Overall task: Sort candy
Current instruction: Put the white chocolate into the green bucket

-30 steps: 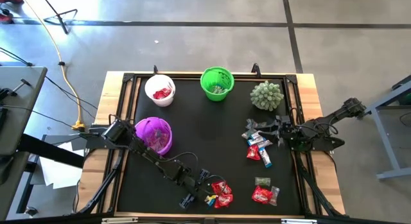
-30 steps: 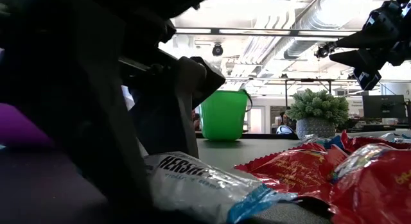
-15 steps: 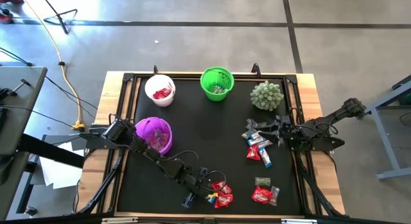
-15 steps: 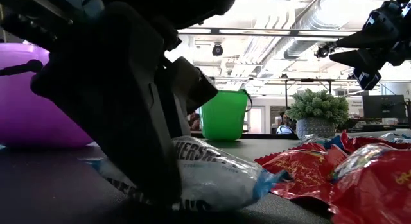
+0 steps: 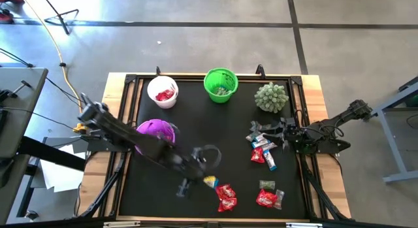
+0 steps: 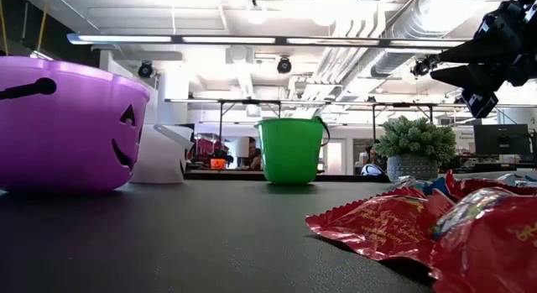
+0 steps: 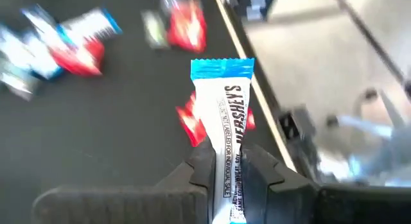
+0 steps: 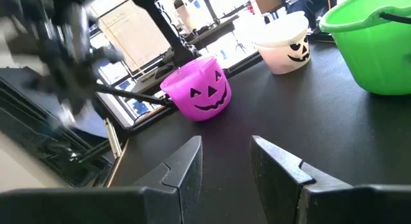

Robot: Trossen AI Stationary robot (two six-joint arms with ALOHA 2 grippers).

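Note:
My left gripper (image 7: 228, 172) is shut on one candy, a white bar with blue ends (image 7: 225, 108), and hangs above the table's near middle (image 5: 208, 180). More candy lies below: two red pieces (image 5: 226, 197), a red and green pair (image 5: 269, 197) and a mixed pile (image 5: 263, 148) on the right. At the left stands a purple cup (image 5: 157, 135), with a white cup (image 5: 162, 91) and a green cup (image 5: 220, 85) at the far edge. My right gripper (image 8: 225, 153) waits open above the pile at the right side. My left gripper pinches the white bar between its two fingers (image 7: 202, 166), on the bar's two long edges near its back end (image 7: 227, 153). The bar lies along the fingers and sticks out past their tips. The fingers slant down, and the bar is lifted clear of the table.
A spiky pale-green potted plant sits at the far right. A raised black frame (image 5: 127, 123) edges the dark mat. The mat's middle (image 5: 215, 130) between the cups and the candy is bare.
My left gripper has taken hold of the white bar, which lay on the mat near the front edge. It has risen steeply with the bar, out of the low view, and drawn slightly toward the table's left. The red pieces stay on the mat.

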